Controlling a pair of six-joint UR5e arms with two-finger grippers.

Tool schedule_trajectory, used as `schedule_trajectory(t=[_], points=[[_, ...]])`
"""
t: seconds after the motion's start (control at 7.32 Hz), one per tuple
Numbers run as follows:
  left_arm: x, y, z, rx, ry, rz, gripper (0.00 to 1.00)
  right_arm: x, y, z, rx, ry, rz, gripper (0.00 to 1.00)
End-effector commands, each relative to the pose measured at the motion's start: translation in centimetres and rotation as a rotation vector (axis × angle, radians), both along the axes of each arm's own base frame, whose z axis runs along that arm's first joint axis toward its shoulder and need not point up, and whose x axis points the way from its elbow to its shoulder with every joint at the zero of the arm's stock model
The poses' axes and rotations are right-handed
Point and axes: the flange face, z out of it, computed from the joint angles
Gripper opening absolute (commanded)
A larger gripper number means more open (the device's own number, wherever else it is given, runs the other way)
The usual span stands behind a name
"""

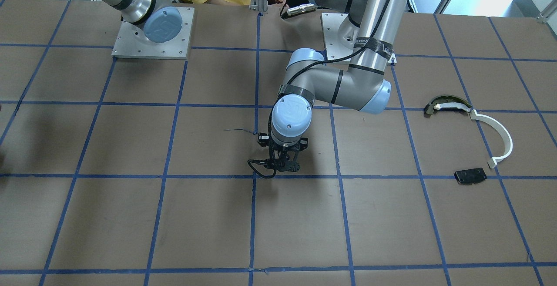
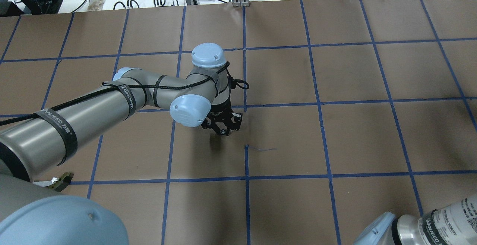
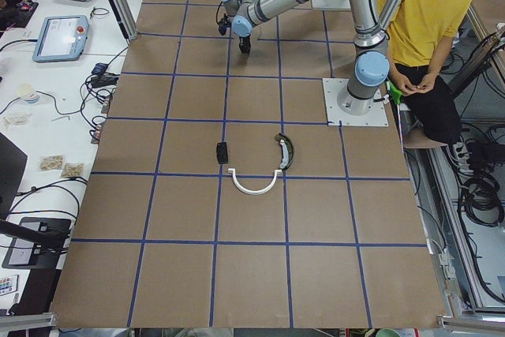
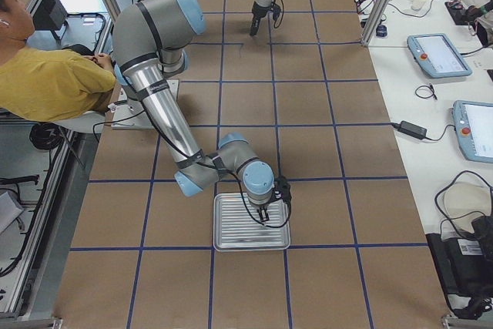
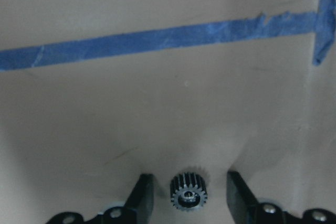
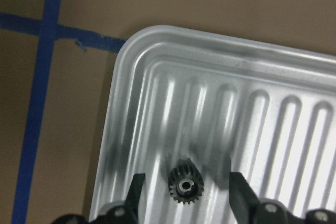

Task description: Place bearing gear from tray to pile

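While overhead misses it, gear [image 6: 186, 186] in tray [image 6: 173, 66], right tool [image 6: 186, 180] astride.

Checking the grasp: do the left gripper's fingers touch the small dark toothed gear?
No, the open left gripper leaves a gap on each side of the dark gear.

Even overhead light, ext views sharp. Soft shadow under left pincer [image 1: 283, 165] on tabletop [image 1: 130, 146]. Wrist cams soft-focus; glare streaks on tray [image 6: 157, 38].
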Motion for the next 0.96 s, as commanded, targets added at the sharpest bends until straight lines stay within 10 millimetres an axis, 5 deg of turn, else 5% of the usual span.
schedule_trajectory(t=[0.0,0.27,0.41,0.55,0.82], points=[[0.1,-0.3,0.3,-0.008,0.004,0.001,0.00,0.2,-0.3,0.2,-0.004,0.004,0.008,0.63],[1.4,-1.6,2.3,-0.067,-0.034,-0.010,0.00,0.2,-0.7,0.2,-0.042,-0.005,0.020,0.51],[4.5,-3.5,3.6,-0.087,-0.071,0.025,0.00,0.1,-0.6,0.1,-0.029,0.003,0.023,0.31],[7.8,-5.2,5.3,-0.111,-0.074,0.092,0.00,0.1,-0.5,0.2,-0.023,0.012,0.045,0.26],[19.9,-9.1,9.2,-0.121,-0.134,0.230,0.00,0.1,-0.5,0.2,-0.018,0.016,0.047,0.26]])
